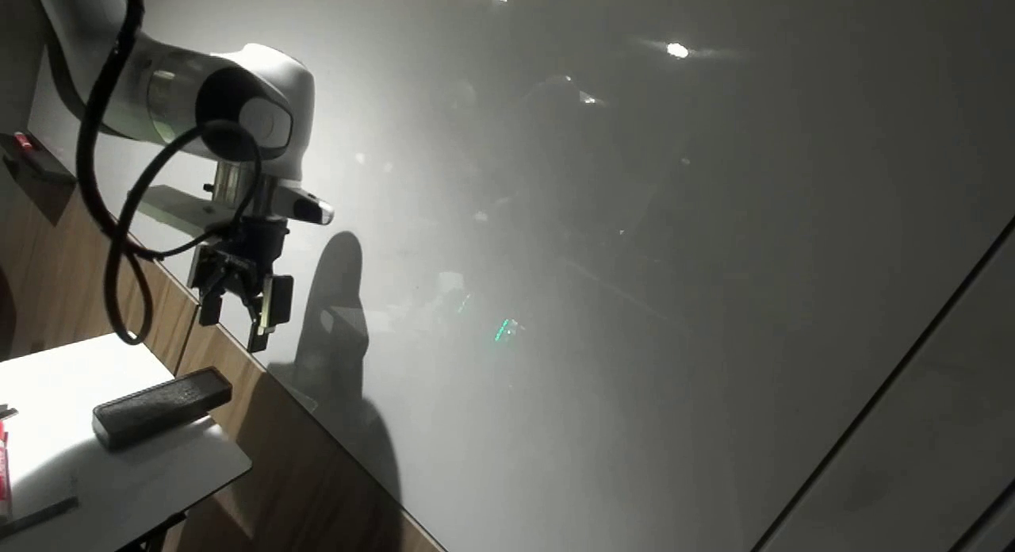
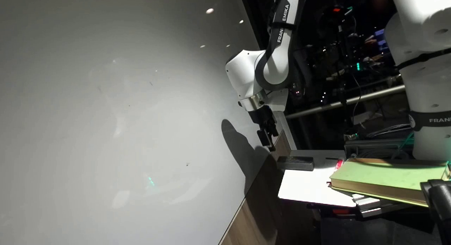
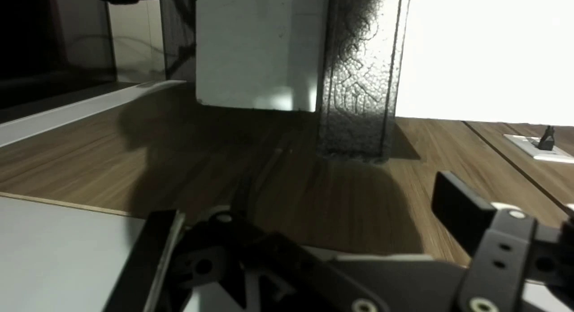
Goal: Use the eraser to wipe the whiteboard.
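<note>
The eraser (image 1: 162,408) is a dark oblong block lying flat on a small white tabletop, one end jutting past its edge toward the wall. It also shows in an exterior view (image 2: 295,163) and, from above, in the wrist view (image 3: 358,79). The whiteboard (image 1: 634,258) is a large glossy grey-white wall panel, in both exterior views (image 2: 105,114) and at the lower left of the wrist view (image 3: 54,240). My gripper (image 1: 233,323) is above the eraser, close to the whiteboard, apart from both. Its fingers stand wide apart in the wrist view (image 3: 352,197), with nothing between them.
The white tabletop (image 1: 135,488) stands against a wood panel (image 1: 277,457) below the whiteboard. A red-and-white item (image 2: 339,163) and a thick green book (image 2: 391,174) lie beside the eraser. A wall outlet (image 3: 540,148) shows in the wrist view. A black cable (image 1: 89,163) loops along the arm.
</note>
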Tool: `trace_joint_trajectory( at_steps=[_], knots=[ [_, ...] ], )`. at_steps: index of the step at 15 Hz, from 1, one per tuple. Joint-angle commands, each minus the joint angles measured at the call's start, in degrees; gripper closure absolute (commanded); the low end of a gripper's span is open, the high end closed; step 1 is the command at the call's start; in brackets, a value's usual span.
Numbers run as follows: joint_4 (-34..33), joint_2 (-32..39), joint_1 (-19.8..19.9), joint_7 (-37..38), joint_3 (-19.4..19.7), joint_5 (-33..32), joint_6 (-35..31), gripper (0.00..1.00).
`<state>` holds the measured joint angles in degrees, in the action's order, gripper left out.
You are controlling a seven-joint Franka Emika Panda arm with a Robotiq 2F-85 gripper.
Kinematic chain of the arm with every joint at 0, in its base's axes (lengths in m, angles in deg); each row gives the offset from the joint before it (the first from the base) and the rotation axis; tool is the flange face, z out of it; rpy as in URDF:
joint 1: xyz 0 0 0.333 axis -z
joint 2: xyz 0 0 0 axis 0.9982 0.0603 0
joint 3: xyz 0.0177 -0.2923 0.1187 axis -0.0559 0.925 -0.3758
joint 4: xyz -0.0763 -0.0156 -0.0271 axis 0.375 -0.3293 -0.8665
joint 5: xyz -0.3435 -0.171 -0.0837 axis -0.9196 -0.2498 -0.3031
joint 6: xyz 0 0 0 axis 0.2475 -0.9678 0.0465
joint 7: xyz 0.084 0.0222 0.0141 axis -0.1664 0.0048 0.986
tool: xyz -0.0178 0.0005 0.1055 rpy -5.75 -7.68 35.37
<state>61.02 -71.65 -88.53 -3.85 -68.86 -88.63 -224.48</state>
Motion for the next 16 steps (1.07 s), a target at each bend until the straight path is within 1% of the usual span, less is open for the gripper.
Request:
trace_joint_trajectory(
  at_steps=[1, 3, 5, 8, 11, 14, 15, 16],
  knots=[
    [-2.7, -7.07, 0.39, -5.75, -0.95, 5.51, 9.26, 0.0],
    [-5.13, -9.82, 0.44, -7.61, -1.17, 7.82, 14.4, 0.0],
    [-7.35, -12.08, 0.51, -8.32, -1.47, 8.78, 18.5, 0.0],
    [-9.41, -15.4, 0.43, -9.54, -1.58, 10.01, 22.84, 0.0],
    [-9.74, -17.67, 0.18, -9.75, -1.85, 11.59, 25.08, 0.0],
    [-8.66, -19.69, 0.17, -9.78, -1.87, 13.47, 25.75, 0.0],
    [-9.45, -17.7, 0.84, -8.85, -2.37, 11.7, 24.39, 0.0],
    [-9.32, -18.06, 0.83, -8.85, -2.39, 12.03, 24.61, 0.0]
  ],
)
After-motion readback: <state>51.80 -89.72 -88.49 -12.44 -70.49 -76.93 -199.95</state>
